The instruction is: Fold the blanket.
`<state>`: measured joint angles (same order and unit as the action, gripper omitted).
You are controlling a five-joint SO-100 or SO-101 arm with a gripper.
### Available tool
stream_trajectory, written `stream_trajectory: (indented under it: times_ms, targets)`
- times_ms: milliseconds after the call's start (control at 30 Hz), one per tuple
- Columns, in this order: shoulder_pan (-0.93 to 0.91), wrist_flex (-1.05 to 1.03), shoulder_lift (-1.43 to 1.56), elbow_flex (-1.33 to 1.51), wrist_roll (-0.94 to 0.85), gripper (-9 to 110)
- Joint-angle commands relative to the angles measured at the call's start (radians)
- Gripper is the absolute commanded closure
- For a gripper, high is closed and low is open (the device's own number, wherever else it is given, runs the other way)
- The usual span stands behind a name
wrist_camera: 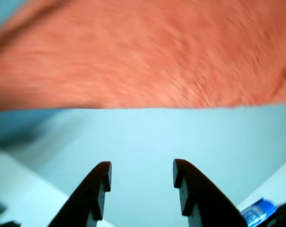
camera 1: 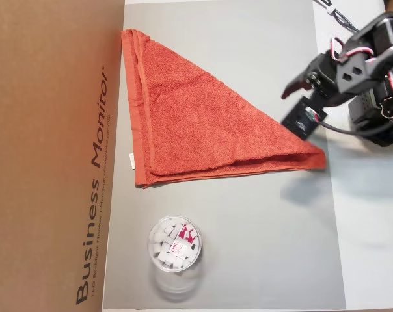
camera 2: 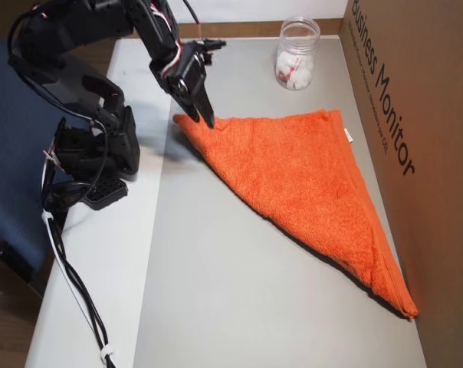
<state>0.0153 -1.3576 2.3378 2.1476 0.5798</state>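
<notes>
Blanket (camera 1: 196, 120) first: the orange-red terry cloth lies folded into a triangle on the grey mat (camera 1: 248, 247) of the worktop, filling the upper middle of an overhead view, with one long hemmed edge running down the left beside the cardboard box (camera 1: 50, 156) and a point reaching to the right centre of the frame. A small white tag (camera 1: 131, 160) shows on that left hem. In another overhead view the same triangle (camera 2: 308, 184) stretches from upper centre down to the lower right corner, its tip near the box printed "Business Monitor". The black arm's hand (camera 2: 205, 115) sits at the blanket's upper-left corner in that view, fingers pointing down well above the bare mat beside the cloth. In the wrist view the two dark fingers (wrist_camera: 98, 189) stand apart with bare mat between them and nothing held, the blurred blanket (wrist_camera: 147, 52) filling the top half of the frame. A clear plastic cup (camera 1: 175, 246) of small white pieces stands on the mat below the blanket, well apart from it
</notes>
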Motion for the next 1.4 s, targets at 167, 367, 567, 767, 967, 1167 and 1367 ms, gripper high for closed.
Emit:
stream_trajectory:
  times_ms: [167,367,567,767,967,1167,1367]
  targets:
    - [-0.13,0.181,-0.117,0.0,0.008,99]
    - [-0.129,0.301,-0.221,-0.011,0.009,102]
    - [-0.114,0.479,-0.348,-0.011,0.152,102]
    - [-0.114,0.563,-0.469,-0.009,0.204,102]
    - [-0.077,0.655,-0.568,-0.003,0.311,102]
    - [-0.002,0.663,-0.647,-0.026,0.482,101]
    - [0.014,0.69,-0.73,-0.025,0.584,101]
